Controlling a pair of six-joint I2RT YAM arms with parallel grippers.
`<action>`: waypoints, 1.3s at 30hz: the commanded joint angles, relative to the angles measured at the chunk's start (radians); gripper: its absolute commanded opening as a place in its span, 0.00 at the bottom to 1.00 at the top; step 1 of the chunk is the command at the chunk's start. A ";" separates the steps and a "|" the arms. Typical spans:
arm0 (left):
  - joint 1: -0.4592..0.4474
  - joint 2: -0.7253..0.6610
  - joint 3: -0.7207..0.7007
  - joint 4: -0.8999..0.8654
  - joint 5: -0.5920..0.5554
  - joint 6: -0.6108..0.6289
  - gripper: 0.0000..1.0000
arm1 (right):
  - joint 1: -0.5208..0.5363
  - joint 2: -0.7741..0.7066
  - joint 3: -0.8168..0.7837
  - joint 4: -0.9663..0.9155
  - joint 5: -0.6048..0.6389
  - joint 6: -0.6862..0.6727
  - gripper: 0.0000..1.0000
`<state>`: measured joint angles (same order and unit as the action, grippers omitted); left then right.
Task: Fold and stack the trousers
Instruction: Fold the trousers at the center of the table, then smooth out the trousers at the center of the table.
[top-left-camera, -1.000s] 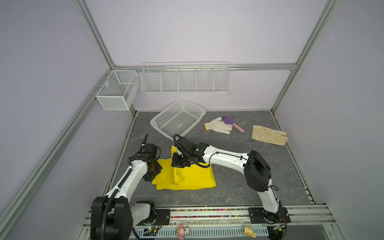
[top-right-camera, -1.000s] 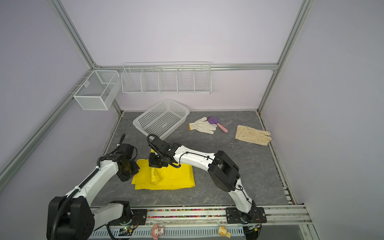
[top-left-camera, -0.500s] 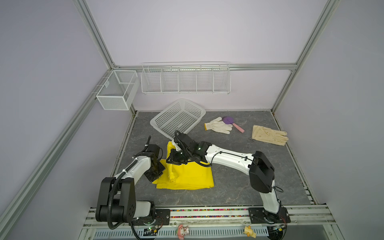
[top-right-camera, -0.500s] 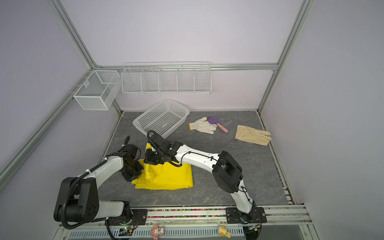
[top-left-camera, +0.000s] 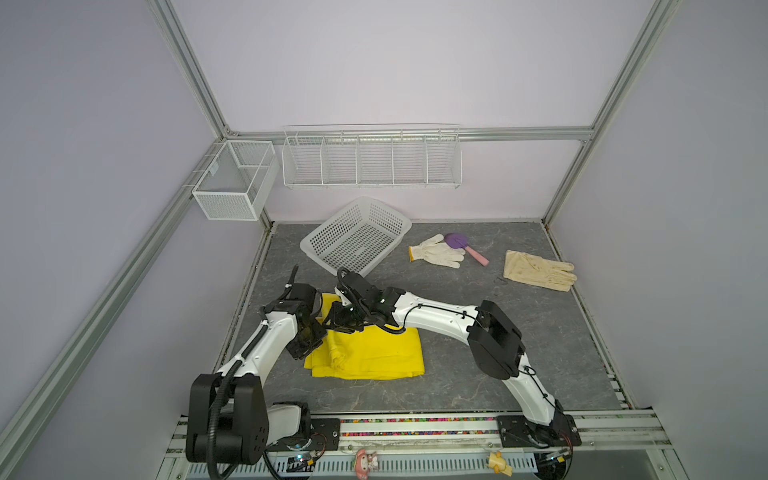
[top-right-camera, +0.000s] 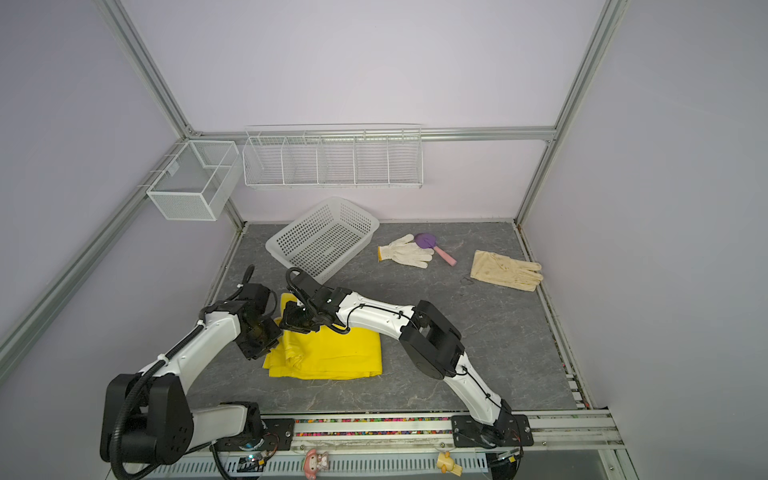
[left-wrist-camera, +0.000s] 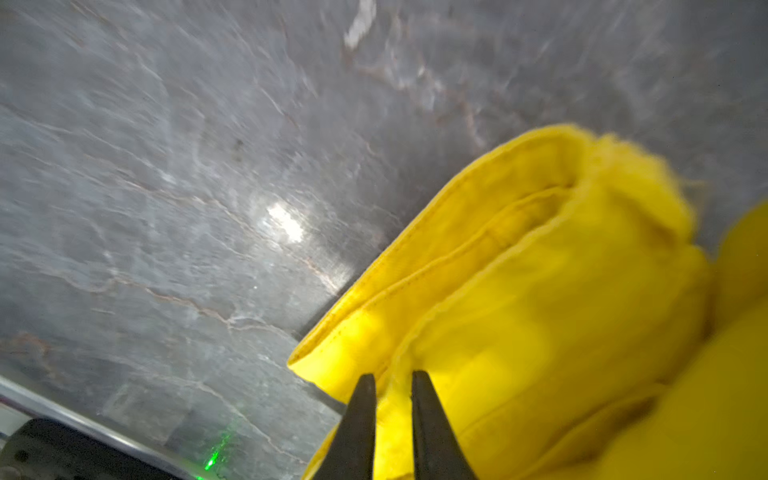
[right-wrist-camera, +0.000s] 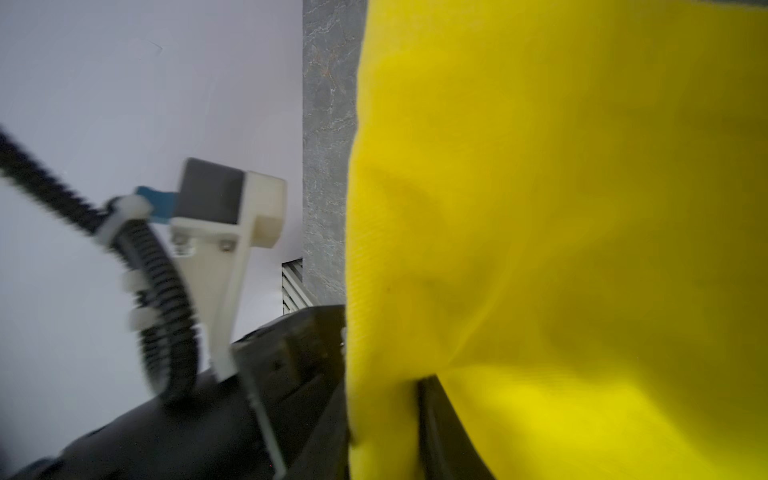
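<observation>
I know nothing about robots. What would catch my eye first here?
The bright yellow trousers, lying folded on the grey table near the front, with the left gripper and right gripper meeting at their left edge. Behind lie a white basket, a white knit glove and a cream glove.

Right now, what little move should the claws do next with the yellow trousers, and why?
Probably lay the pinched edge down flat. The left claw seems to nip a fold of the trousers. Cloth drapes over the right claw beside it, and that side bunches up while the rest lies flat.
</observation>
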<state>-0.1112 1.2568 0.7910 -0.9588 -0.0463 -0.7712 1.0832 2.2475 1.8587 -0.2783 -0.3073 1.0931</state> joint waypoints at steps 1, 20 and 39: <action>0.002 -0.048 0.088 -0.130 -0.108 0.021 0.23 | 0.002 0.017 0.041 0.039 -0.018 0.022 0.29; 0.002 -0.146 -0.058 0.015 0.193 0.008 0.49 | -0.220 -0.353 -0.334 -0.150 0.065 -0.272 0.48; 0.002 -0.020 -0.163 0.068 0.071 -0.034 0.33 | -0.322 -0.161 -0.316 -0.259 0.235 -0.758 0.41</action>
<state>-0.1120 1.2034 0.6262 -0.8604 0.0948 -0.7963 0.7937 2.0701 1.5280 -0.4862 -0.1280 0.4500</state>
